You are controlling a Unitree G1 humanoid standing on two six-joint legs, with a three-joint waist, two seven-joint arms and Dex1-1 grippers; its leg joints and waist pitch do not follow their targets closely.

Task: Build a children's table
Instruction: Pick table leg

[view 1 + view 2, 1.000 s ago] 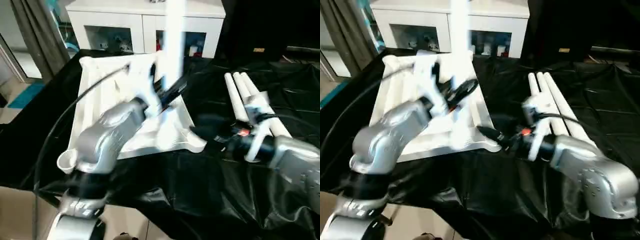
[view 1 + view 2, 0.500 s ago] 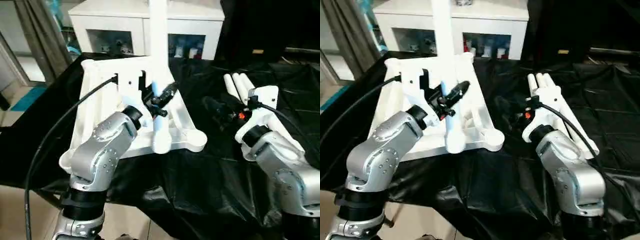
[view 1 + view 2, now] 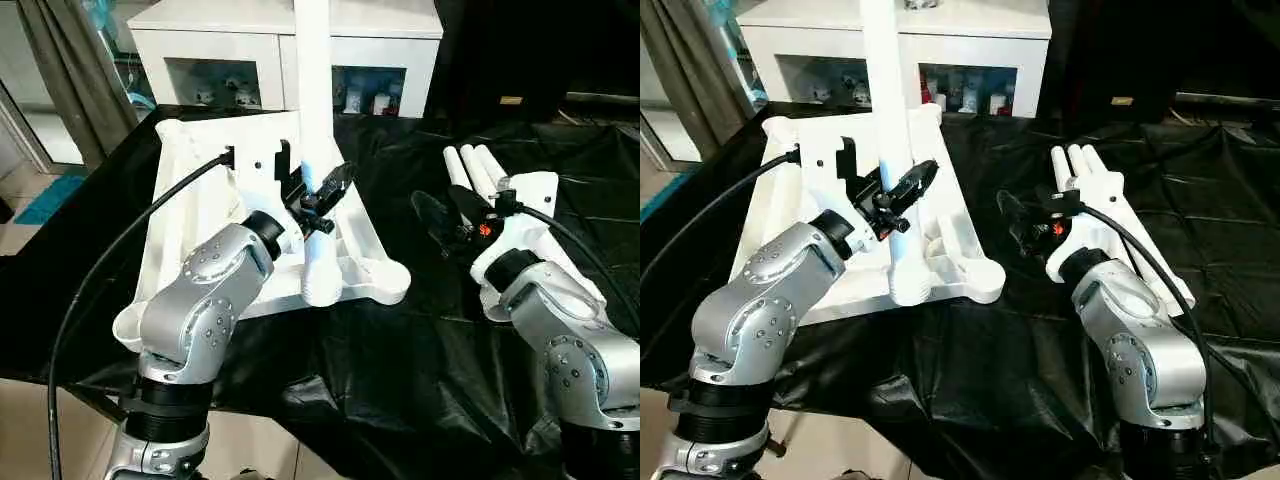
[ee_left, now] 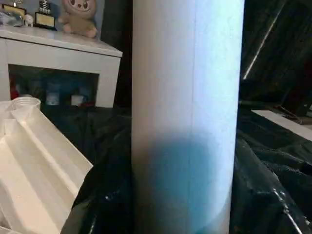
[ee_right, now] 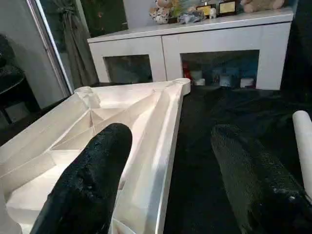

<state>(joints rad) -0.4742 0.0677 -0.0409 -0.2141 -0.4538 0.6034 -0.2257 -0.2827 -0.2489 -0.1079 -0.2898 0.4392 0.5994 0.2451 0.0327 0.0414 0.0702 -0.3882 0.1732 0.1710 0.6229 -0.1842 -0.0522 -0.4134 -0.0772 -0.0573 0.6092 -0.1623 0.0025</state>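
Step in hand: first leg point(image 3: 312, 100) upright above inverted tabletop point(image 3: 190, 215), left hand point(image 3: 318, 195) pinching it. Right hand point(image 3: 445, 215) spread, empty, near three spare legs point(image 3: 478, 168). Next, likely: fit it into a corner socket, release.

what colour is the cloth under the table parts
Black, a glossy crumpled cloth; it shows best in the left eye view.
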